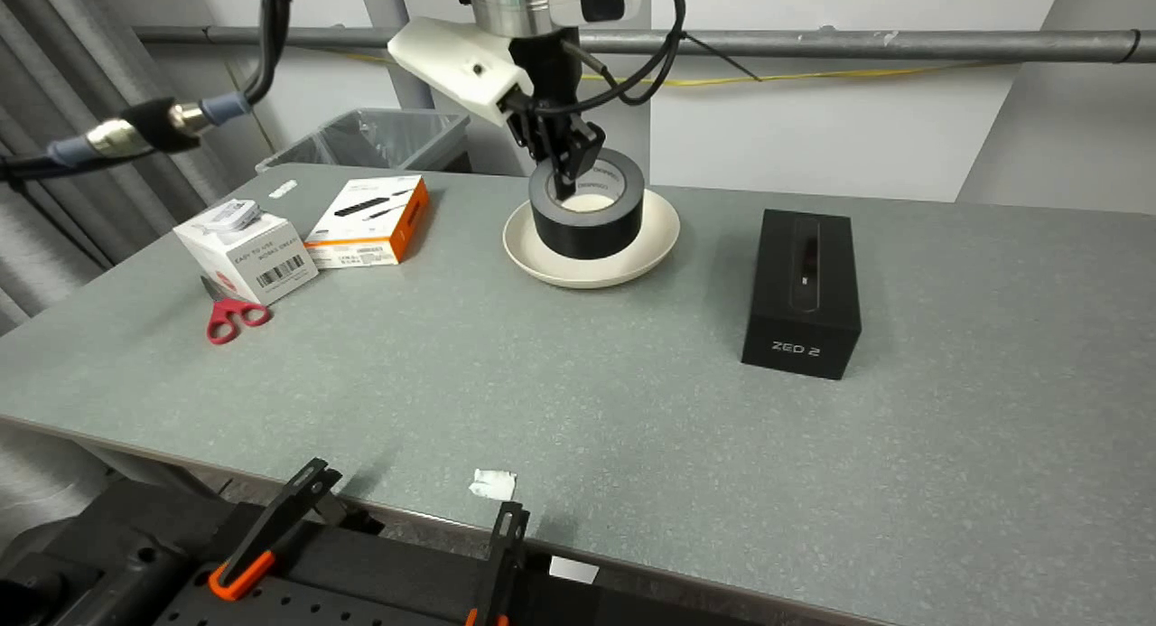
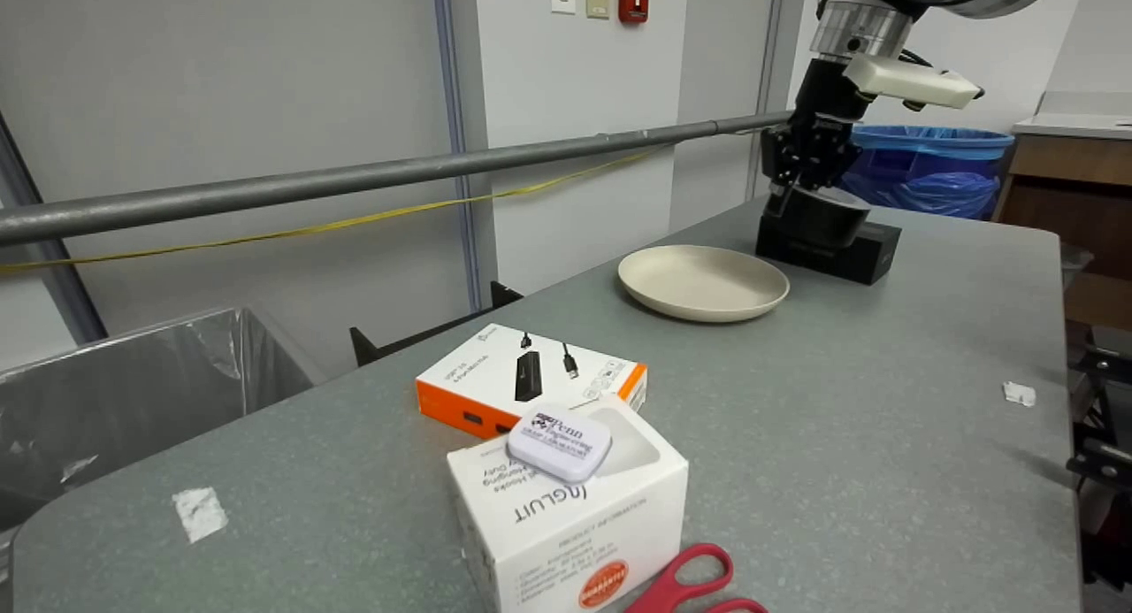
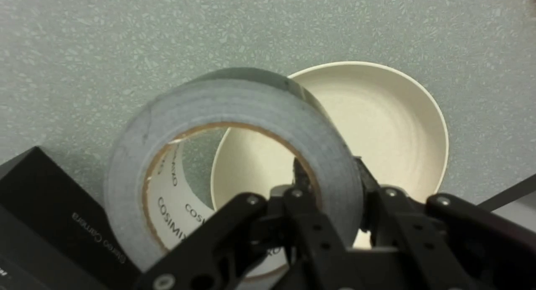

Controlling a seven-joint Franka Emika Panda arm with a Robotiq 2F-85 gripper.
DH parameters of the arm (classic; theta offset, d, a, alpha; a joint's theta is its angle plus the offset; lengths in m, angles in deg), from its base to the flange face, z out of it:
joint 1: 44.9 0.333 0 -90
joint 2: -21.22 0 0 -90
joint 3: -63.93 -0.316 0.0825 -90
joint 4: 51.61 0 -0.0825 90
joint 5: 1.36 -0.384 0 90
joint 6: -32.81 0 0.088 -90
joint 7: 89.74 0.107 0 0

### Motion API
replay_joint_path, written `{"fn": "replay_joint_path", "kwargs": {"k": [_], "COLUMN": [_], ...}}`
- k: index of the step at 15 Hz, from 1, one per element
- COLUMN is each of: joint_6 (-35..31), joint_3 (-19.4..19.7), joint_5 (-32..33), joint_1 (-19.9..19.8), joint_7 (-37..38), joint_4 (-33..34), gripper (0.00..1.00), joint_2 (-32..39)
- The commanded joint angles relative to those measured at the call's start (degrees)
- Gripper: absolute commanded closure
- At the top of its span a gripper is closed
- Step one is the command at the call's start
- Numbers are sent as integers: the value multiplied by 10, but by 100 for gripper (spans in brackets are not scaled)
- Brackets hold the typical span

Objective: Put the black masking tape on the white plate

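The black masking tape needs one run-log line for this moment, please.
black masking tape | jaws shut on one side | aloft | not yet on white plate

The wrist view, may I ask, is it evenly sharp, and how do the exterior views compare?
Wrist view: the fingers look soft and dark, though lettering inside the black masking tape is legible; in an exterior view, the tape nearly merges with the black box behind; in an exterior view, its "ZED 2" reads clearly.

Gray tbl: plate, blk box, wht box, wht/orange box, scissors.
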Motion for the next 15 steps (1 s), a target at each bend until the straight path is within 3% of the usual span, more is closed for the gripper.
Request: {"fn": "replay_joint_path", "kwargs": {"k": [1,6,15], "joint_6": [5,10,38], "joint_3": [-7,-21,2], "joint_5": [-4,-17,6], "joint_1": [-1,5,42], "joint_7": [7,34,119], "joint_4": [20,128,295], "gripper": [93,93,93], "joint_2": [12,85,242]}}
